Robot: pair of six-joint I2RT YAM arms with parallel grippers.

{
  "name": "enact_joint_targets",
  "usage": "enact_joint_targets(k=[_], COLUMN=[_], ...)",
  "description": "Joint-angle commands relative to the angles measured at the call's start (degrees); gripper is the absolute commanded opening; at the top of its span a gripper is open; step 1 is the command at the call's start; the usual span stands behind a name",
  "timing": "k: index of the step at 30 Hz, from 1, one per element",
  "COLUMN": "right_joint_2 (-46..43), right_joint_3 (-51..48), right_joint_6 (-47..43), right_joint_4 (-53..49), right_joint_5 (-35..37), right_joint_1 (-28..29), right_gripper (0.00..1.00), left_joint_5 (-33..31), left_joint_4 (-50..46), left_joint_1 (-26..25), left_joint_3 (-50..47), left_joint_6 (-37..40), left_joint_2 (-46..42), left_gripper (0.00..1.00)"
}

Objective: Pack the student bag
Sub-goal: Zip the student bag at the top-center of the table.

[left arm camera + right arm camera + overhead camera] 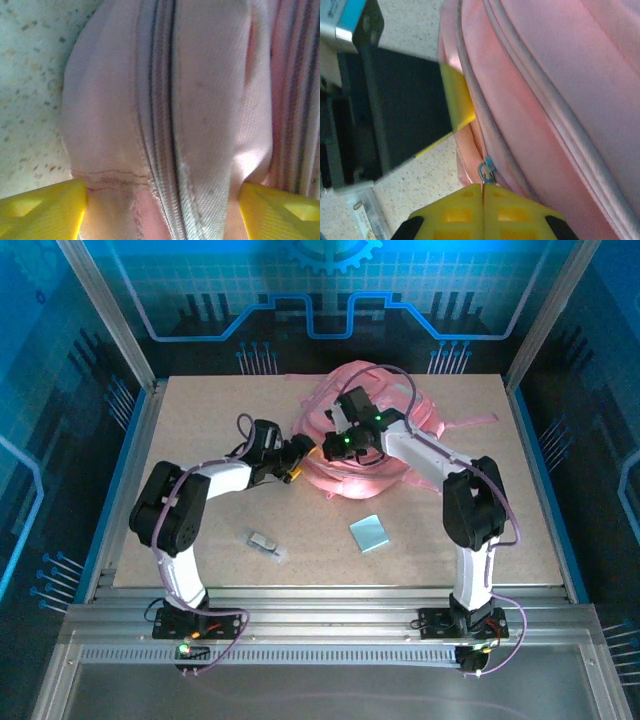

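**Item 1.** Student bag (385, 455): pink, soft, lying at the far middle of the table (200, 420), with a thin strap trailing off to the right.

**Item 2.** My left gripper (298, 450): at the bag's left edge. The yellow fingers (40, 212) are spread wide and straddle a bulging fold of pink fabric with a zip running down it. The cloth reaches both fingers (whether it is squeezed, I cannot tell).

**Item 3.** My right gripper (482, 200): on the bag just beside the left one, its yellow tips pressed flat together. A small bluish zip pull (487, 170) stands right at the tips. I cannot tell whether it is pinched.

**Item 4.** Loose on the near table, well apart from the bag: a pale blue square (369, 533) and a small clear packet (266, 543).
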Motion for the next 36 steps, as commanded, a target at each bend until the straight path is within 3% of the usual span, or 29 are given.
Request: enact_joint_targets(k=[1,3,5,13,21,26,30,36], right_joint_2=[-6.9,-9.6,-12.1,-17.9,-13.0,-8.2,-5.6,-10.5], right_joint_3=[-5.6,-10.1,-14.1,-24.0,-17.9,-11.1,-6.8,-8.9], right_joint_6=[1.4,1.1,0.0,-6.3,-12.2,-20.5,-23.1,-19.1], right_joint_4=[-3.1,-4.1,-6.9,-10.0,-6.5,-4.8,-5.6,-6.7], right_joint_5=[-3.3,-1.9,1.2,15.0,30.5,42.4,38.9,30.1], right_joint_1=[1.0,0.9,0.3,-8.5,-17.0,-20.2,-21.4,-20.5], right_gripper=[0.00,0.00,0.00,0.00,0.00,0.00,0.00,0.00], left_joint_5=[-5.5,-6.1,-6.3,-6.8,-6.0,-5.5,-4.8,-1.6], left_joint_4=[7.1,8.8,8.9,4.5,1.4,-0.3,-1.0,-0.3], left_joint_1=[0.1,0.1,0.1,1.9,3.3,3.5,3.6,3.5], left_joint_3=[3.4,3.5,3.9,4.4,4.2,4.6,5.1,5.8], left_joint_6=[-1.1,-1.3,-1.2,3.3,5.6,6.6,7.1,6.2], left_joint_2=[3.5,4.4,5.0,1.8,0.1,0.0,-0.2,0.4], left_gripper=[0.54,0.22,0.01,0.00,0.00,0.00,0.00,0.00])
